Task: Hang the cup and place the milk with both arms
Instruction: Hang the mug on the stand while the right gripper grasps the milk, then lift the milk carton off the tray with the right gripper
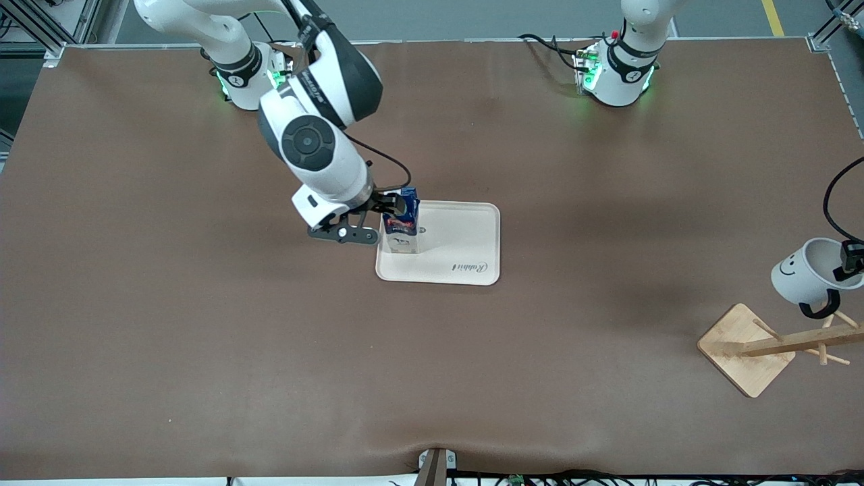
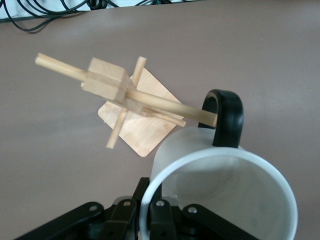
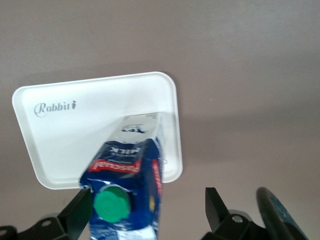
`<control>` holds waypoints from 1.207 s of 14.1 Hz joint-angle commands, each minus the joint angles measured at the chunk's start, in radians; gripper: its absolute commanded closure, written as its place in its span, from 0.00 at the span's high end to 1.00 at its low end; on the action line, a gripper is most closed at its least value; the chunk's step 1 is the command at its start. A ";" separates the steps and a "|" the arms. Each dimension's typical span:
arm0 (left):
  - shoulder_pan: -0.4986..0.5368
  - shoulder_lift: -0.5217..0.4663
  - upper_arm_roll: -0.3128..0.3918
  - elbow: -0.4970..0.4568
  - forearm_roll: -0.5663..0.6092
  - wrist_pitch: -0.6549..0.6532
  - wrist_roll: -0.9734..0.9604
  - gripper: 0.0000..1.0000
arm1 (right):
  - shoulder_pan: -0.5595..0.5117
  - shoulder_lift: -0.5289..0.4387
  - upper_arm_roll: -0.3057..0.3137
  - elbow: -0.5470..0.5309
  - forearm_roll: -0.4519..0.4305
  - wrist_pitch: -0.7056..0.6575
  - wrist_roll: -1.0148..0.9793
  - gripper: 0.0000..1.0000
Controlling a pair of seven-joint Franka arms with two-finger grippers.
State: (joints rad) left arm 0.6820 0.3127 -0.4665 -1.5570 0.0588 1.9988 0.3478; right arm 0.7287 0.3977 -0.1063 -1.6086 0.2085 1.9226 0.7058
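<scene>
The milk, a dark-blue carton with a green cap, stands upright on the cream tray, at the tray's end toward the right arm. My right gripper is open around the carton's top. In the right wrist view the milk sits against one finger while the other finger stands well apart. My left gripper is shut on the rim of the white smiley cup and holds it tilted over the wooden rack. In the left wrist view the cup's black handle is at the tip of a rack peg.
The rack's square base lies on the brown table near the left arm's end, close to the front camera. The tray carries the word "Rabbit". Cables run along the table's front edge.
</scene>
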 commanded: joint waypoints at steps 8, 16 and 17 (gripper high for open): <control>0.042 0.074 -0.011 0.075 -0.016 -0.003 0.092 0.00 | 0.078 0.072 -0.015 -0.001 -0.006 0.061 0.047 0.97; 0.031 -0.009 -0.069 0.069 -0.024 -0.095 -0.090 1.00 | -0.067 0.059 -0.018 0.186 0.017 -0.207 0.058 0.00; 0.031 -0.024 -0.081 0.069 -0.024 -0.122 -0.120 1.00 | -0.118 0.061 -0.016 0.234 0.017 -0.285 0.052 0.00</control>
State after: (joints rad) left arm 0.7073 0.3410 -0.5308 -1.4803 0.0521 1.9392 0.2698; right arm 0.7043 0.4676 -0.1367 -1.4785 0.2087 1.7805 0.7609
